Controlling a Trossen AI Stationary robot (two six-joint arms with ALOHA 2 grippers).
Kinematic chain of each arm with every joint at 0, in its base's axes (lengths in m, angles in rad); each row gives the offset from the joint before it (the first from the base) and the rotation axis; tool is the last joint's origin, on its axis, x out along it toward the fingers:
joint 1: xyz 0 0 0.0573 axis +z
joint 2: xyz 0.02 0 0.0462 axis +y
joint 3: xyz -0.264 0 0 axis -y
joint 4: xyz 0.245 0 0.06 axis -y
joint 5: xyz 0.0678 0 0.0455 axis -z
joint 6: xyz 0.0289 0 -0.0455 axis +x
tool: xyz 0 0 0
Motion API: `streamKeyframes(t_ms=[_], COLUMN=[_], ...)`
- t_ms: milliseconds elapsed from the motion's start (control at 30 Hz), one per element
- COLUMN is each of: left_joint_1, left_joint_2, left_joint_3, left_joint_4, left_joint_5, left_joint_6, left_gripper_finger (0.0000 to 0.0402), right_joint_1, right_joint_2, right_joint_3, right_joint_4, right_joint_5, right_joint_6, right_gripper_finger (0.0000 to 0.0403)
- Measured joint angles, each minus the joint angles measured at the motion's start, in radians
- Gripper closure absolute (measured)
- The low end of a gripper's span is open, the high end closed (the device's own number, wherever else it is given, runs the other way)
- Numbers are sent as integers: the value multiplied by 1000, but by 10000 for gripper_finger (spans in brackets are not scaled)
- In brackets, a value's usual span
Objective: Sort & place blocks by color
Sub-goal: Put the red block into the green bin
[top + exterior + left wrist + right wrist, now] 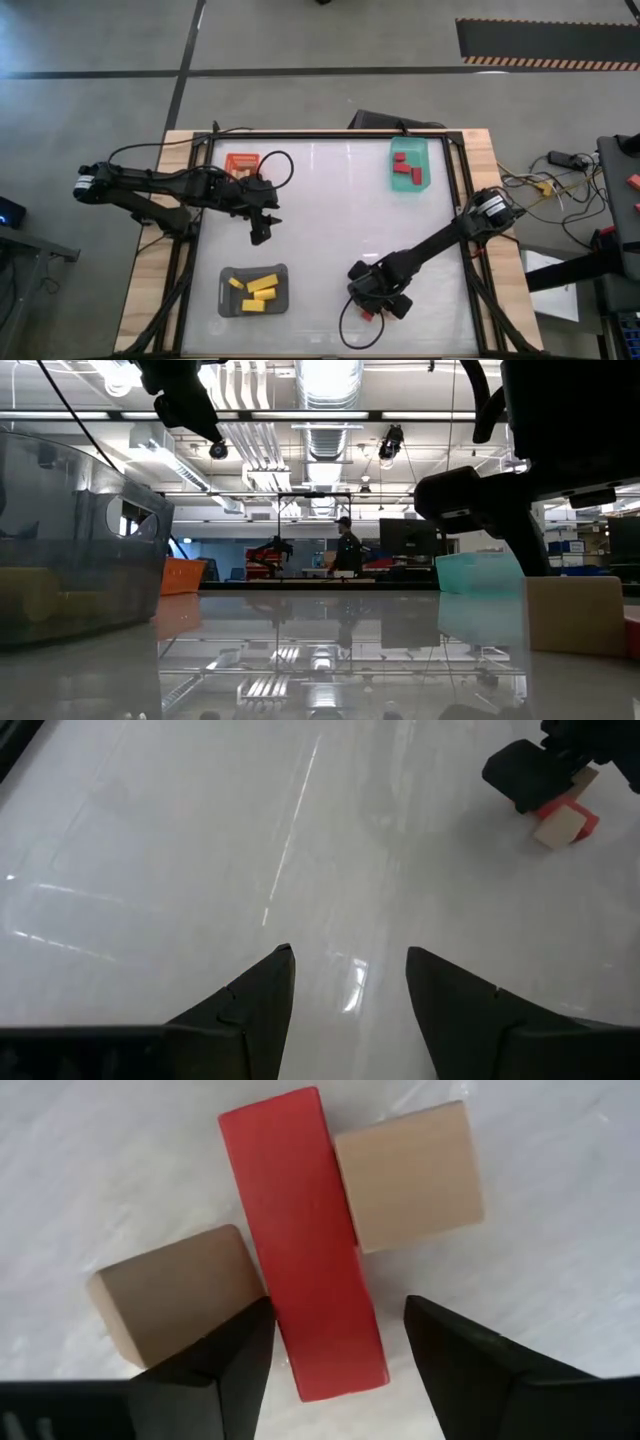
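White tabletop, lower centre: right gripper [335,1345] spread astride red block [300,1240] wedged between 2 tan blocks [410,1175]; left gripper [350,990] spread, idle.

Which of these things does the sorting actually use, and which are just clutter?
Used for the job:
red block between the right gripper fingers
two tan blocks beside it
yellow blocks
grey tray, green tray, orange tray

Just lying about:
cables beside the table

You're not getting any readable text, labels, brand marks or numbers in any view. Blocks and trays are showing plain faces, and nothing legible is showing in the background room.
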Motion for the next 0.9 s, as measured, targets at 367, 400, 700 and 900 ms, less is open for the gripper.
streamKeyframes(t_ms=[367,400,700,900], left_joint_1=[0,0,0,0], left_joint_2=[0,0,0,0], left_joint_3=[0,0,0,0], left_joint_4=[0,0,0,0], left_joint_5=[-4,-4,-9,-15], left_joint_6=[2,2,4,3], left_gripper_finger=[224,224,224,224], right_joint_1=[-4,-5,-7,-27], right_joint_2=[-1,-2,-12,-44], right_joint_3=[-5,-5,-5,6], right_joint_4=[14,13,-19,-128], right_joint_5=[9,9,4,45], right_joint_6=[0,0,0,51], right_gripper_finger=[267,275,279,282])
